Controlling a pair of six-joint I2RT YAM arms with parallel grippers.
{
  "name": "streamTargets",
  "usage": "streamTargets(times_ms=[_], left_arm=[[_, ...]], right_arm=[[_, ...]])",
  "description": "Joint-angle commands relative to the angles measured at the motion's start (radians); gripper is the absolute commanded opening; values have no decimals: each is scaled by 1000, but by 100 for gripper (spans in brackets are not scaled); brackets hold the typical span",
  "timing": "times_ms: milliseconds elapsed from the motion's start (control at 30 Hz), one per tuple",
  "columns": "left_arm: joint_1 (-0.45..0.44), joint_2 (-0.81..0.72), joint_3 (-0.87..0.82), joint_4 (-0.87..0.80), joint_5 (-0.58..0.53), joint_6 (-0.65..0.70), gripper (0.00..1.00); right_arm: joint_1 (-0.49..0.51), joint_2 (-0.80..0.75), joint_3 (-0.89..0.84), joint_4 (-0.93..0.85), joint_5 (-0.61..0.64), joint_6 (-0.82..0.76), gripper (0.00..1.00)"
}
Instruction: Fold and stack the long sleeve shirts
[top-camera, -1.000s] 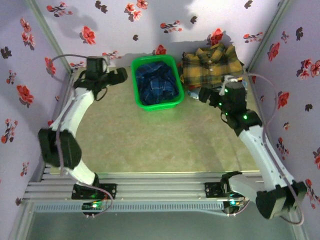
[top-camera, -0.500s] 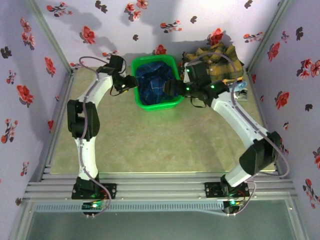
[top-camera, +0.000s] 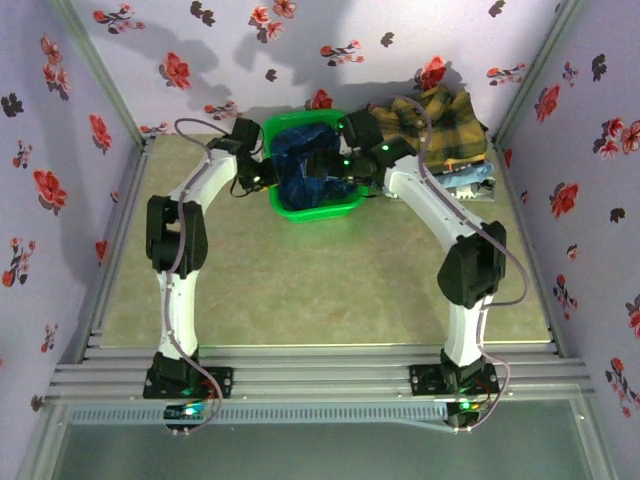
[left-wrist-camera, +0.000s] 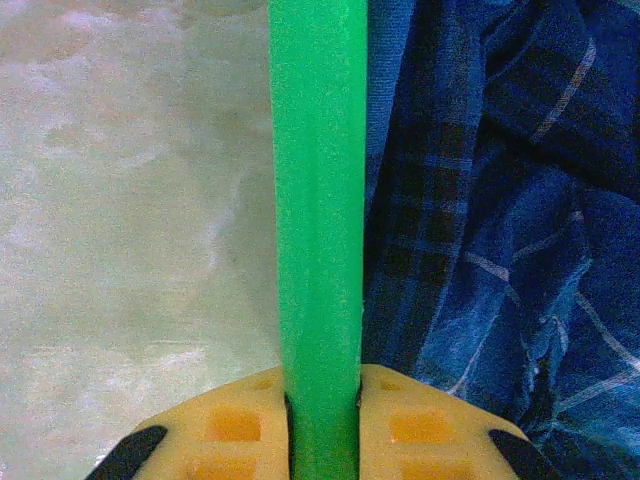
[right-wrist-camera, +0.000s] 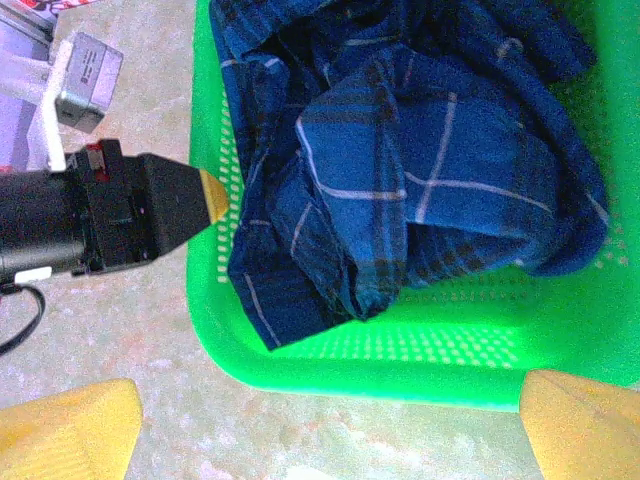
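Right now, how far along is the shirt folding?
Looks done: the yellow plaid shirt lies at the back right. In hand: left gripper clamps the green basket by its rim; right gripper open above the dark blue plaid shirt. Remaining: lifting, folding and stacking it.

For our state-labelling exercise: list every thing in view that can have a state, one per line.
green basket: upright, shirt inside.
dark blue plaid shirt: crumpled inside the basket.
yellow plaid shirt: lying outside the basket, far right.
left fingers: closed on the basket's rim.
right fingers: open, above the basket.
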Motion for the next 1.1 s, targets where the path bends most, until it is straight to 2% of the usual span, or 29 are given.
streamTargets(times_ms=[0,233,467,567,600,667,767,833,933,1067], left_arm=[[-6,-45,-79,-98,-83,51,9],[-27,-213,-301,-50,-89,54,0],[-40,-401,-521,-15,-76,20,0],[-40,-463,-585,-6,-79,7,0],[-39,-479,-603,-6,-83,4,0],[-35,-504,-630,-3,-91,-3,0],[-21,-523,-657,-1,-100,-11,0],[-12,-528,-664,0,-102,-6,0],[10,-535,-663,-1,-103,0,0],[46,-540,-654,-8,-104,22,0]], right_arm=[[32,85,94,-76,61,24,97],[74,285,256,-159,234,39,97],[119,447,309,-132,314,57,95],[140,503,292,-119,325,76,90],[145,513,281,-112,330,85,82],[149,519,265,-100,314,113,56],[152,471,257,-57,262,116,25],[155,395,226,15,213,97,13],[155,269,181,80,151,80,0],[153,106,149,104,116,49,0]])
